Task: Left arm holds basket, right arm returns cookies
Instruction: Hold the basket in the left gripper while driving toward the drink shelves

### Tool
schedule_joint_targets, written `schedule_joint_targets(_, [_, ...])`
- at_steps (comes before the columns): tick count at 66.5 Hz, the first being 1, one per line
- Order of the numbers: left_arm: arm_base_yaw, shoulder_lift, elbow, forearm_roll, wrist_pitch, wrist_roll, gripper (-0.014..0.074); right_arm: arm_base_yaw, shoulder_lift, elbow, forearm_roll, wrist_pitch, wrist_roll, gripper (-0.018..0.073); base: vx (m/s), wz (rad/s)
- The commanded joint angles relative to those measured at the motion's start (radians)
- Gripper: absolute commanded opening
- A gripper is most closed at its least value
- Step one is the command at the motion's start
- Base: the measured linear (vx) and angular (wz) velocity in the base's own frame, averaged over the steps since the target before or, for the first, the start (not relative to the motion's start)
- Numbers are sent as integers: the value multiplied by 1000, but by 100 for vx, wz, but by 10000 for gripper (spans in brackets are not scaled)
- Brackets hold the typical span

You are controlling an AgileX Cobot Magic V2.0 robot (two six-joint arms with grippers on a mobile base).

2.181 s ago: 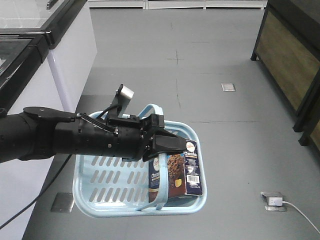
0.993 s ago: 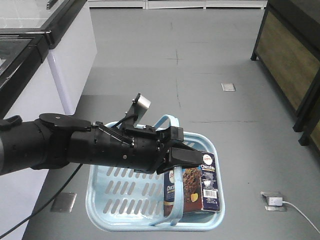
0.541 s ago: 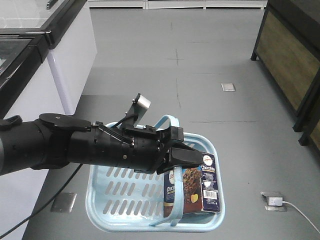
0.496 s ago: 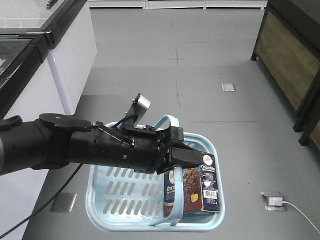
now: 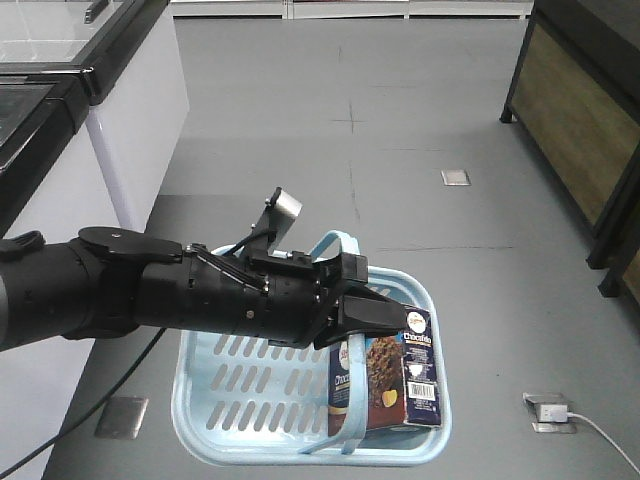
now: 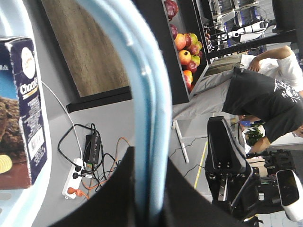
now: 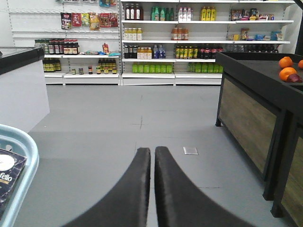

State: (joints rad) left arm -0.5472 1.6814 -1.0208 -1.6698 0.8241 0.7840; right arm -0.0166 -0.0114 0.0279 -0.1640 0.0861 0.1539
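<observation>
My left gripper (image 5: 378, 318) is shut on the two loop handles (image 6: 147, 71) of the light blue basket (image 5: 262, 388) and holds it above the grey floor. In the left wrist view the handles run straight between the black fingers (image 6: 118, 198) of the left gripper (image 6: 151, 189). The navy cookies box (image 5: 385, 375) stands upright in the basket's right end, with its barcode side showing (image 6: 21, 123). In the right wrist view my right gripper (image 7: 152, 152) is shut on nothing and points down the aisle, to the right of the basket rim (image 7: 21, 142) and the cookies (image 7: 7, 172).
A white counter (image 5: 120, 120) stands at the left and a dark wooden display stand (image 5: 590, 110) at the right. Drink shelves (image 7: 189, 42) line the far wall. A power strip with cables (image 6: 80, 161), a fruit rack (image 6: 182, 45) and a person (image 6: 265, 99) show beyond the handles.
Since 2.2 s ago the left arm has carried the basket and cookies slightly right. Over the last half second the grip is unchanged and the background has shifted slightly.
</observation>
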Motion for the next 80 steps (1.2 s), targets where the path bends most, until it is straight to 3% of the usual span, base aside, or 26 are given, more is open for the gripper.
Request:
schedule_joint_targets(1, [-3, -53, -29, -106, 53, 7, -3, -4, -12, 18, -11, -73, 1, -6, 15, -1])
schedule_joint_targets(80, [-3, -53, -29, -107, 49, 7, -3, -4, -12, 18, -11, -73, 1, -6, 33, -5])
